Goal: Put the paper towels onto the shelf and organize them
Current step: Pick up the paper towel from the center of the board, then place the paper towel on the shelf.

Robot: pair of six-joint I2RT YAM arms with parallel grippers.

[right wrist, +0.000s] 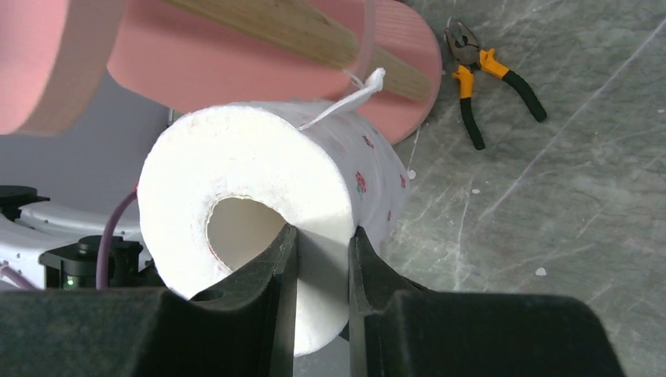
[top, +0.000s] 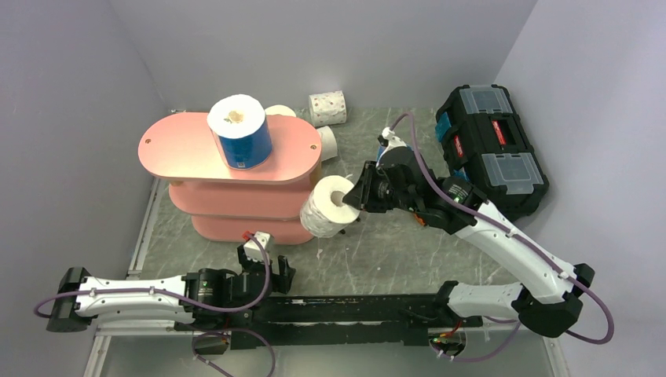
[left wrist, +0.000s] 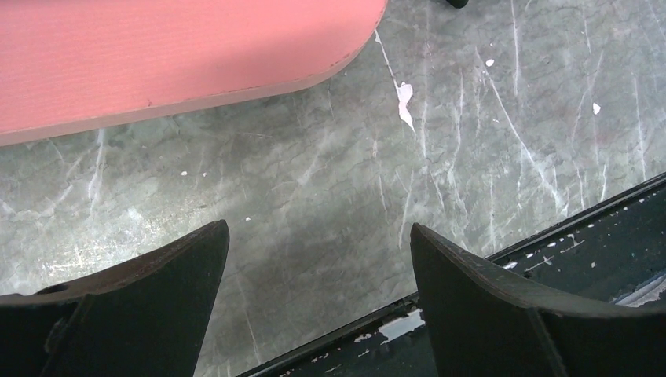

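While the right arm reaches from its base at the near right, forearm running far and left over the table (top: 393, 251), its wrist points the right gripper (right wrist: 322, 236) at the right end of the shelf (top: 181, 149). That claw is clamped on a speckled roll (right wrist: 259, 181). One finger sits inside the hollow core and the other outside, pinching the paper wall between them. The roll hangs tilted, open end up, clear of the table and just beside the shelf's right end, about level with the lower boards. Whether it touches a board cannot be told. A loose tag of paper sticks up from it near a wooden post (right wrist: 298, 31).

The left arm lies low along the near edge, stretched rightward from its base at the near left. The left gripper (left wrist: 318, 236) stands wide apart and empty over bare table, just near of the shelf's bottom board.

A blue-wrapped roll (top: 239, 133) stands upright on the top board. A far roll (top: 327, 107) lies on the table beyond the shelf. A plain roll (top: 280, 111) shows partly behind the top board. A third roll (top: 327, 143) peeks out at the shelf's far right end, its support unclear. A black toolbox (top: 491, 145) sits far right, and pliers (right wrist: 491, 78) lie on the table.
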